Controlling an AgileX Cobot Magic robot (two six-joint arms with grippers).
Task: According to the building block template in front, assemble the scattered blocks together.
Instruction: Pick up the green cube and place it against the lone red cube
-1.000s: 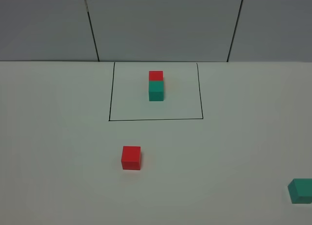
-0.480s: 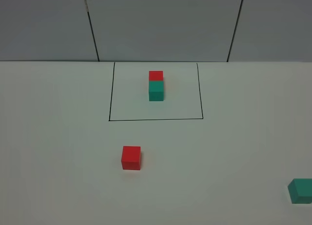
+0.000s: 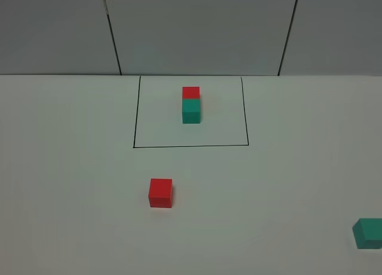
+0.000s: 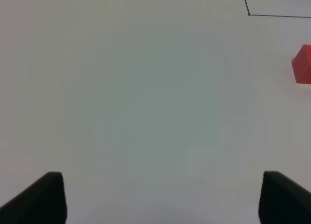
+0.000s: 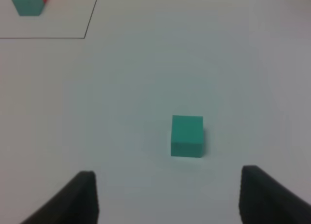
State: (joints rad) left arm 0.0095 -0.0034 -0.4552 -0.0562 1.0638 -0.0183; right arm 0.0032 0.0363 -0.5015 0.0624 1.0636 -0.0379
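Along the far edge of the white tabletop [image 3: 71, 167], about midway, stands the building block template [image 3: 191, 105]: a red cube at the back touching a teal cube of the same size in front of it. The pair is framed by a thin black-lined rectangle [image 3: 191, 146] whose side lines run up to that far edge, and it sits in the far half of the frame, midway between the side lines. Outside the frame, on the near side of its front line and clear of it, the loose red cube [image 3: 160, 193] rests flat on the tabletop, a little left of the template's line. The loose teal cube [image 3: 368, 233] lies well apart from it, far over toward the near right corner, where the border of the high view cuts off its right side. Neither loose cube touches the other or the frame. The left gripper [image 4: 165, 199] hangs over bare tabletop with its two dark fingertips spread wide and nothing between them; in its wrist view the red cube shows off to one side, near a corner of the black line. The right gripper [image 5: 175, 197] is likewise released, with its jaws apart and empty. The teal cube sits squarely on the tabletop just ahead of its fingertips, roughly in line with the gap but not inside it and touching neither finger. Behind the tabletop rise grey wall panels [image 3: 203, 30] divided by dark seams.
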